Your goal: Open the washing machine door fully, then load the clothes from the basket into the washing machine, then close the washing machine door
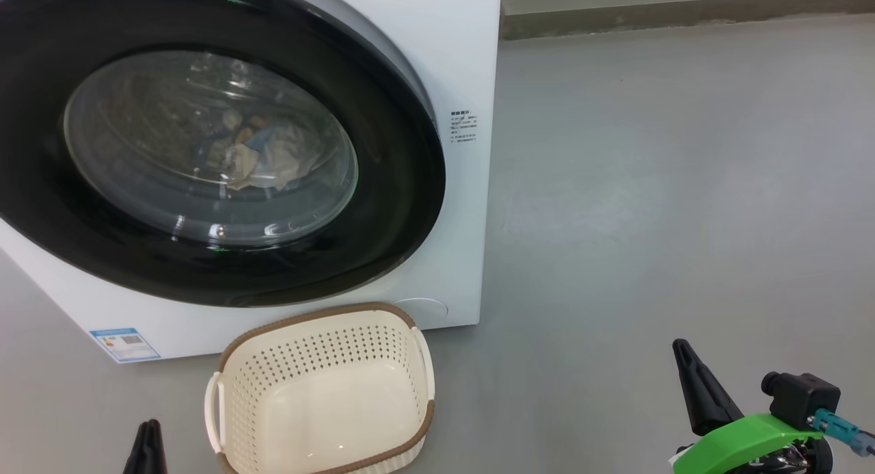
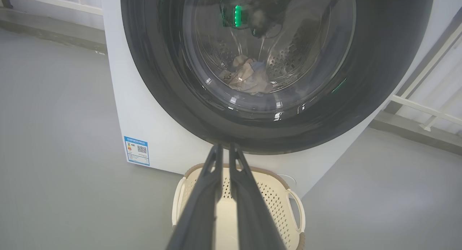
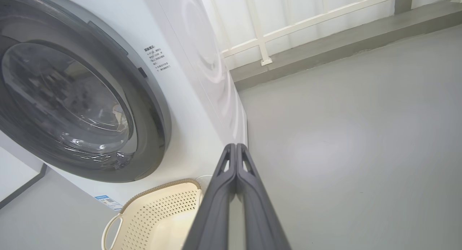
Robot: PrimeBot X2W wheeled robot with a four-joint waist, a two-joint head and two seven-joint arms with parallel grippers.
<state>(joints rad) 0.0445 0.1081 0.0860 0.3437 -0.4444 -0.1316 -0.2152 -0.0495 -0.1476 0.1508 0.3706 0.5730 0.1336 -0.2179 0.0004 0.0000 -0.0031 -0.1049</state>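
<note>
The white washing machine (image 1: 465, 63) has its round black washing machine door (image 1: 383, 207) shut flat against its front. Through the glass window the clothes (image 1: 263, 152) lie in the drum, cream and blue; the left wrist view shows the same clothes (image 2: 247, 78). The cream basket (image 1: 328, 354) with a brown rim stands on the floor right before the machine, with nothing in it. My left gripper (image 1: 145, 426) is shut low beside the basket's left side, holding nothing; its fingers (image 2: 225, 146) point toward the door's lower edge. My right gripper (image 1: 680, 347) is shut and bare, well right of the basket (image 3: 162, 206).
A grey floor (image 1: 649, 187) stretches wide to the right of the machine. A low ledge (image 1: 683, 12) runs along the back, with a white railing (image 3: 260, 44) above it. A blue label sticker (image 1: 125, 343) marks the machine's lower left corner.
</note>
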